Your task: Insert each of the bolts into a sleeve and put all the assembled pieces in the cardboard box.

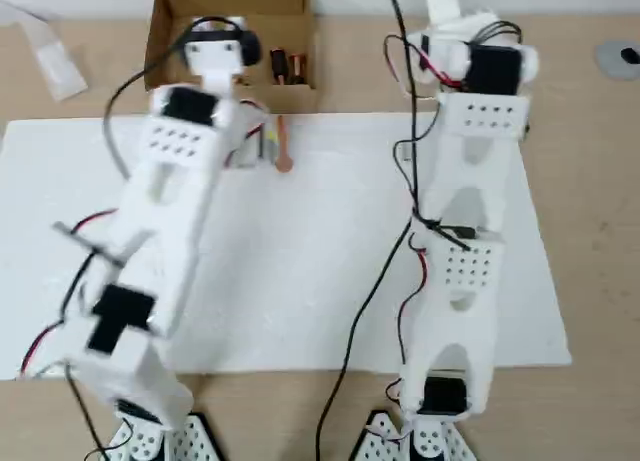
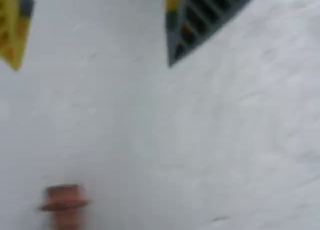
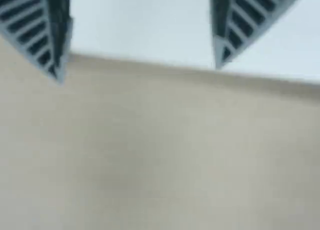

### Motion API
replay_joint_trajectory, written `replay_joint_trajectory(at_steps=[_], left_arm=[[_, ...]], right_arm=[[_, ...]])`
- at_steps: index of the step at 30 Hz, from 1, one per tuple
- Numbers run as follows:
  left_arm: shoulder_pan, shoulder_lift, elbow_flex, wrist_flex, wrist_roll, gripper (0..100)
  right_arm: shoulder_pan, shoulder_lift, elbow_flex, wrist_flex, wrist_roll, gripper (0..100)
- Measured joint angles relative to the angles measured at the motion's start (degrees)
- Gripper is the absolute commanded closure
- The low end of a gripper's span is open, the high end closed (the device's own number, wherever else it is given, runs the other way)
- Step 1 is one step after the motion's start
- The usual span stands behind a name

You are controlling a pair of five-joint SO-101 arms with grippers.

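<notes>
Left gripper (image 2: 92, 65), spread on its outstretched arm, hovers near a bolt (image 2: 62, 205); right gripper (image 3: 139, 74), also spread, overhangs the table (image 3: 150, 155).

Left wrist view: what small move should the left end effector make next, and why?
Probably ease the left end effector toward the copper-coloured metal bolt: the jaws stand open and empty, and the bolt lies apart from them on the white foam sheet.

A white sheet (image 1: 300, 261) covers the middle of a tan table (image 1: 590, 181).
</notes>
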Motion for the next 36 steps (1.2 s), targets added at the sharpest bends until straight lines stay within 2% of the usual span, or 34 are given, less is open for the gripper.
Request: replay_joint_trajectory(at_steps=[4,12,36], left_arm=[[2.81,8.09,-9.85,1.32,3.52,80],[0.53,19.34,-18.46,1.32,10.64,80],[0.44,42.2,-35.96,0.35,11.43,80]], right_arm=[[0.62,-1.41,0.0,4.4,0.0,76.9],[2.64,-3.96,0.0,5.71,0.0,76.9],[3.08,-4.13,-0.09,5.71,-0.35,77.0]])
